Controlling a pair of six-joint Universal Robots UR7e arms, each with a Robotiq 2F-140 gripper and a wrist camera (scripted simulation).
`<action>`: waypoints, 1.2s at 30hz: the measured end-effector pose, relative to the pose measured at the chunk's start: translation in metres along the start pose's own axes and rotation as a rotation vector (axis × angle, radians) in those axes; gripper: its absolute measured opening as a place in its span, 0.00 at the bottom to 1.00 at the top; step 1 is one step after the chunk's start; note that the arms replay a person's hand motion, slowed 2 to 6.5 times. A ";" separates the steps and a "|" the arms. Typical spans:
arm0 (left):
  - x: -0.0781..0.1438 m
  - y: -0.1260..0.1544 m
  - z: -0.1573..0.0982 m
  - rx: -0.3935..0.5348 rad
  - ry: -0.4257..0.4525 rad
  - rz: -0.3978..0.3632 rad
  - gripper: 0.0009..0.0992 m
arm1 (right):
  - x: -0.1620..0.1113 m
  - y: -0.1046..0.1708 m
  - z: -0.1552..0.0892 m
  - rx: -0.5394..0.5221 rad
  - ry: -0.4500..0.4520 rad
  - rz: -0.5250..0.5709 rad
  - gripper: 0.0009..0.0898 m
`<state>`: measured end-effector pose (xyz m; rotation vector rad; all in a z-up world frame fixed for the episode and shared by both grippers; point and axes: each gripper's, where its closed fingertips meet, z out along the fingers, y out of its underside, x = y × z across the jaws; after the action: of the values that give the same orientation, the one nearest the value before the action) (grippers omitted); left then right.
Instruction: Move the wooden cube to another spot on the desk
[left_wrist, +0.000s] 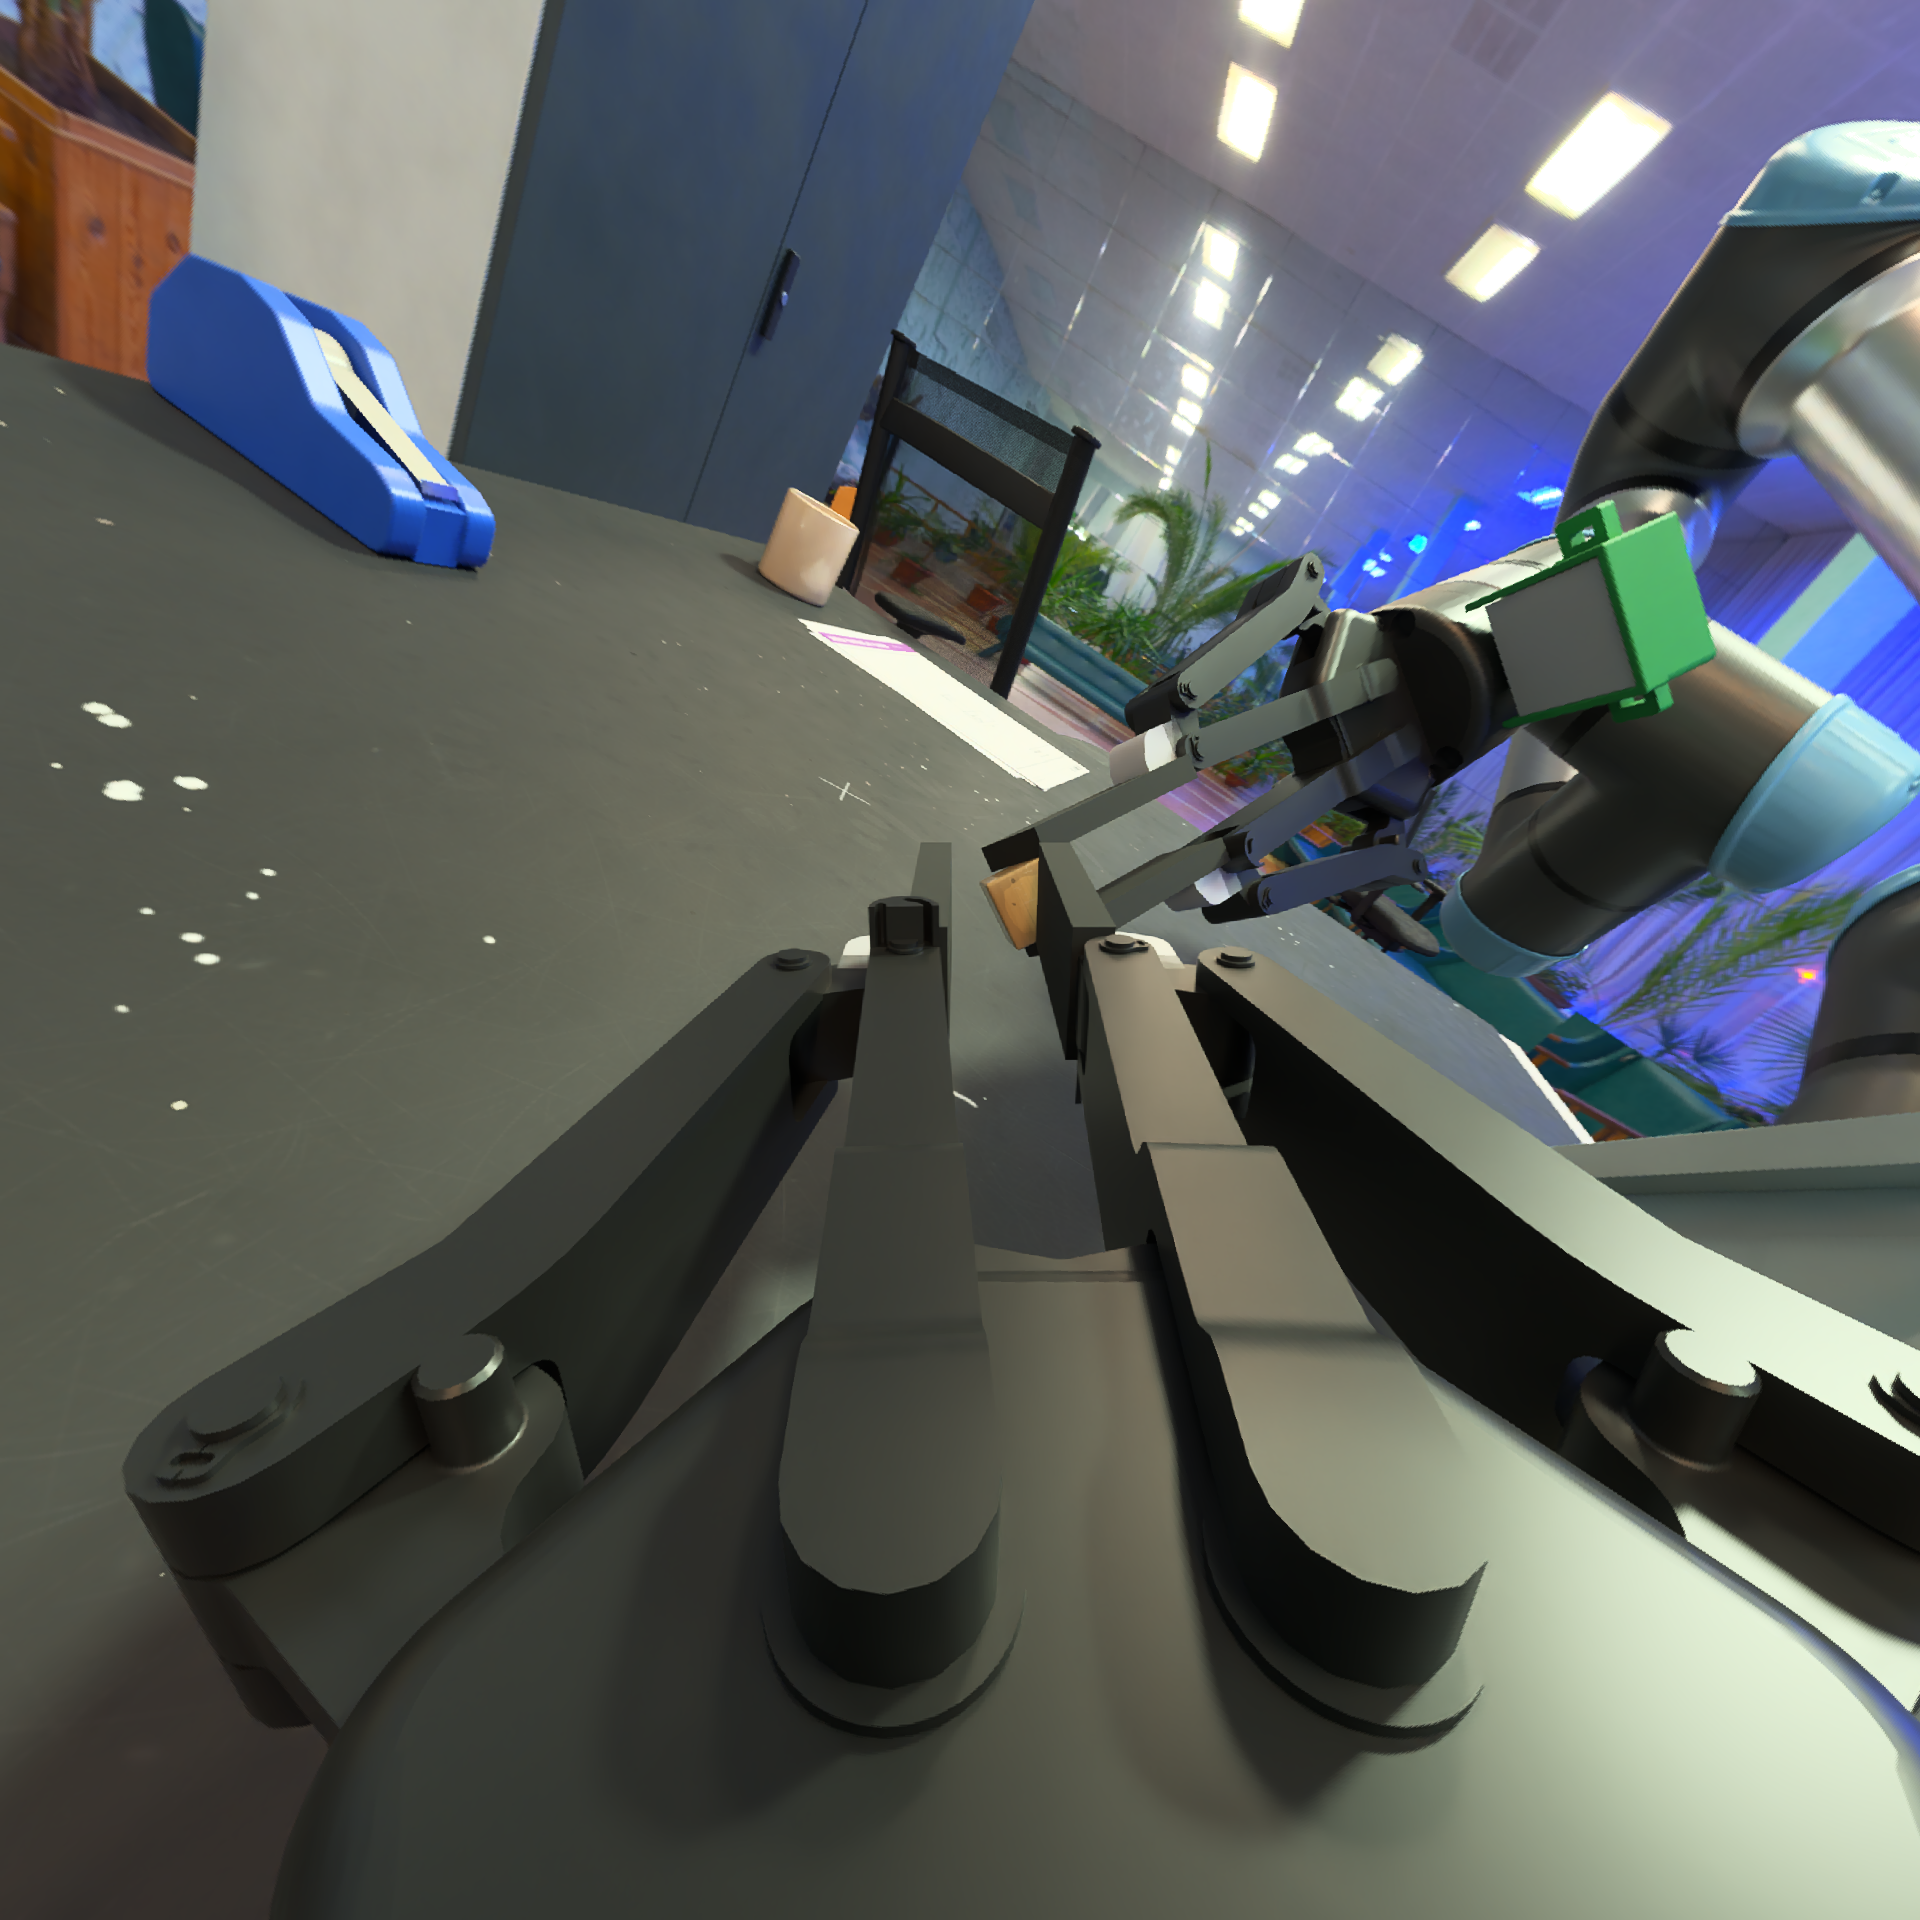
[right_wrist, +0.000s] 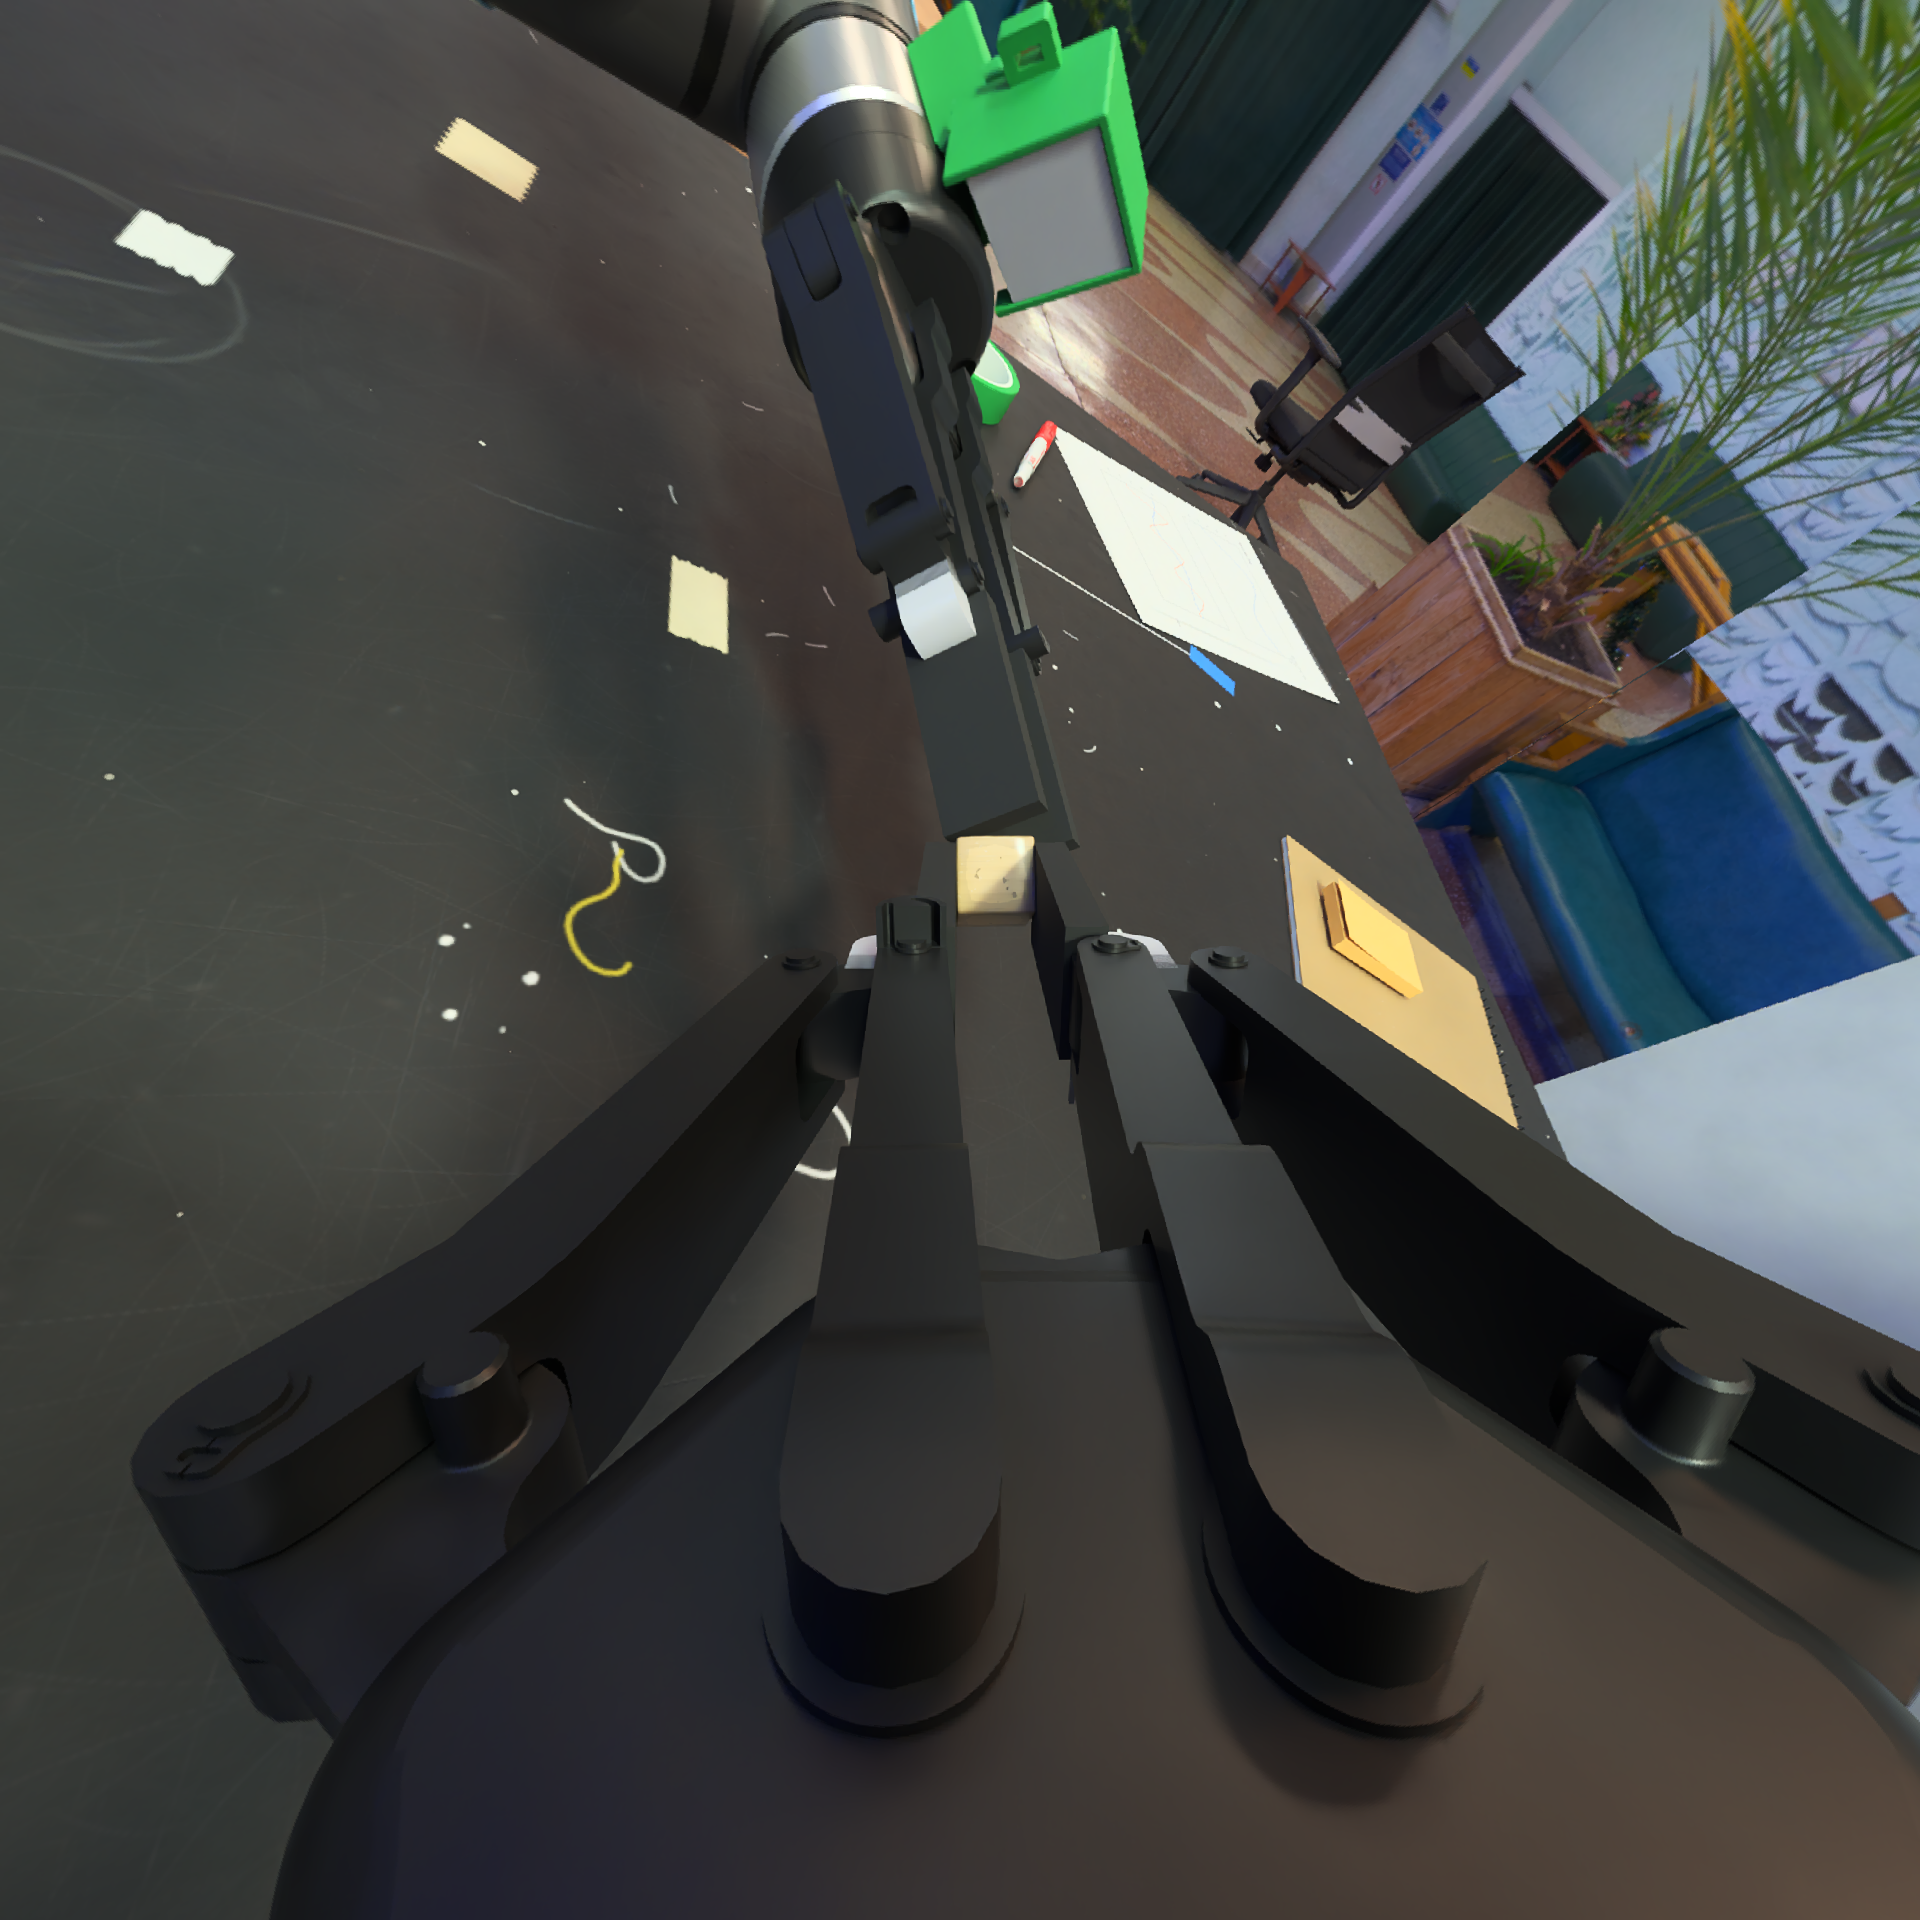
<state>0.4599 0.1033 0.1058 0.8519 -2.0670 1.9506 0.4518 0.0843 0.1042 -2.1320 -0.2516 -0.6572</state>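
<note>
Wooden cube (right_wrist: 994, 879), frame centre, clamped between right gripper (right_wrist: 987, 914) fingers; left gripper (left_wrist: 997, 883) fingers also close on it, apparently touching. Dark surface (right_wrist: 312, 623) beneath; blue tape dispenser (left_wrist: 312, 416) upper left.

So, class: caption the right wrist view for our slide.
Both grippers meet at the wooden cube above the dark desk, near a sheet of paper.

Wooden cube (right_wrist: 994, 881) is held above desk (right_wrist: 312, 623) between 2 grippers' jaws.
</note>
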 end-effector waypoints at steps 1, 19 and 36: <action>0.001 0.001 0.000 -0.005 0.009 -0.008 0.19 | -0.001 -0.001 0.001 0.000 0.004 -0.006 0.21; -0.011 0.010 -0.004 -0.081 -0.001 -0.121 0.12 | -0.003 0.005 0.015 -0.058 0.083 -0.074 0.21; -0.019 0.021 -0.004 -0.143 -0.004 -0.235 0.12 | -0.009 0.013 0.022 -0.138 0.134 -0.217 0.21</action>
<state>0.4639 0.1121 0.0785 1.0152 -1.9775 1.6613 0.4572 0.0945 0.0794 -2.1985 -0.3774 -0.9642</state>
